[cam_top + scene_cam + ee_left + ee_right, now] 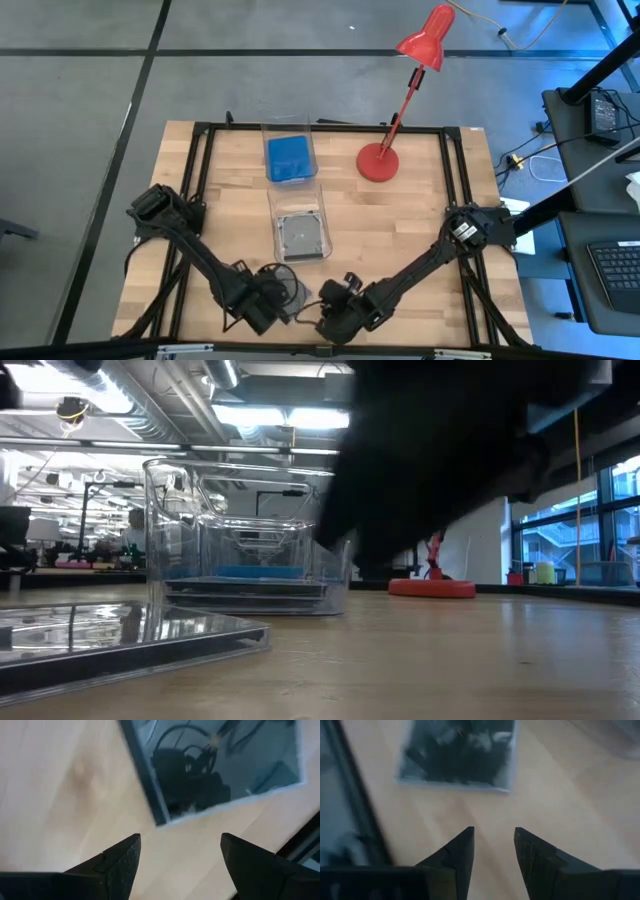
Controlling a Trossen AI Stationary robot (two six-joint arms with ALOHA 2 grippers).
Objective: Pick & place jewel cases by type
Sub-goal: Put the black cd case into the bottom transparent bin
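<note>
Lamp (385, 150), red, on far right of table (420, 250) | 2 clear bins in middle: far bin (290, 155) holds blue case (289, 158), near bin (300, 225) holds grey cases (301, 236) lying flat | loose clear case (220, 765) flat near front edge, under left gripper (181, 865), fingers wide apart, empty | right gripper (494, 851) just beside, half open, empty.

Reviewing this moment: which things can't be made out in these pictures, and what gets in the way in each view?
- High view: the loose jewel case near the table's front edge is partly covered by the left gripper.
- Low view: a dark arm fills the upper right, hiding the red lamp above its base.
- Low view: how many cases are stacked in the near bin is unclear through its walls.
- Right wrist view: the grey case is blurred; no disc discernible.
</note>
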